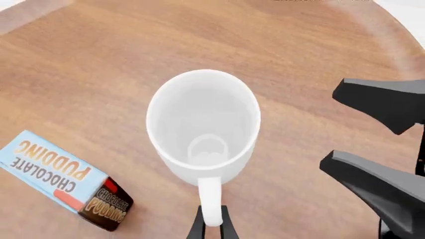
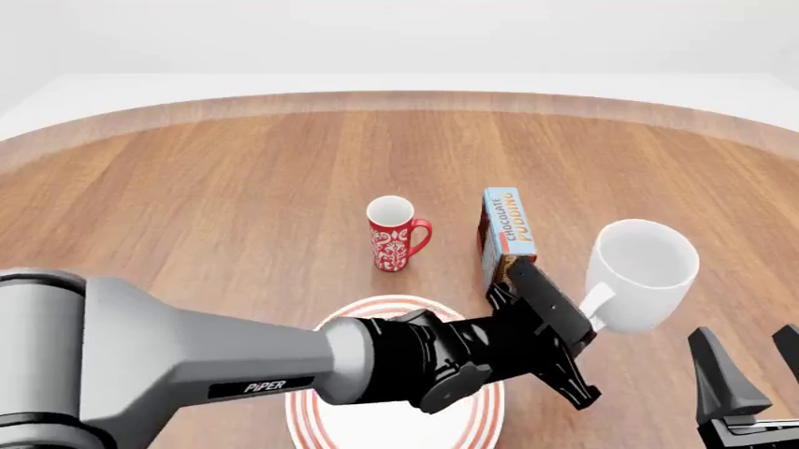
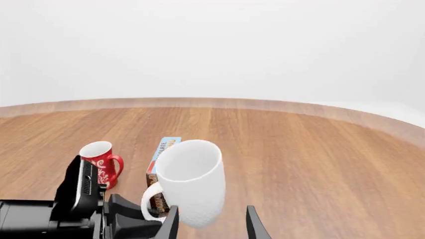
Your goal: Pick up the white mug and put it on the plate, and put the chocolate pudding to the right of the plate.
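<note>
Left gripper (image 2: 582, 329): clamped on the loop handle of the white mug (image 2: 641, 274); in its wrist view 2 thin dark fingers (image 1: 196, 226) pinch the handle on either side.
White mug: lifted clear of the table (image 2: 187, 187), bowl hanging just beyond the fingertips and leaning a little, mouth open and empty.
Right gripper (image 2: 749, 360): jaws apart, holding nothing, low and just beside the mug on its far side from the left arm.
Plate (image 2: 487, 421): back under the left arm's wrist, much of its white surface showing on both sides of the arm; the mug is not over it yet.
Chocolate pudding (image 2: 508, 227): lying flat on the table just past the left gripper, near the mug but apart from it.
Red mug (image 2: 396, 234): upright, farther out, beyond the plate.
Step in hand (judgement): carrying the mug to the plate. Draw the wrist back toward the plate, level the mug first, and lower until the base sits flat inside the rings before letting go; a 1-point pinch on a handle lets the bowl swing, so move slowly and keep clear of the carton.
Materials: mug is smooth, glossy white ceramic, wide and round; plate is flat, white with red rings; carton is a small box, light-blue lettered face, dark brown ends; table is wood-grained.
</note>
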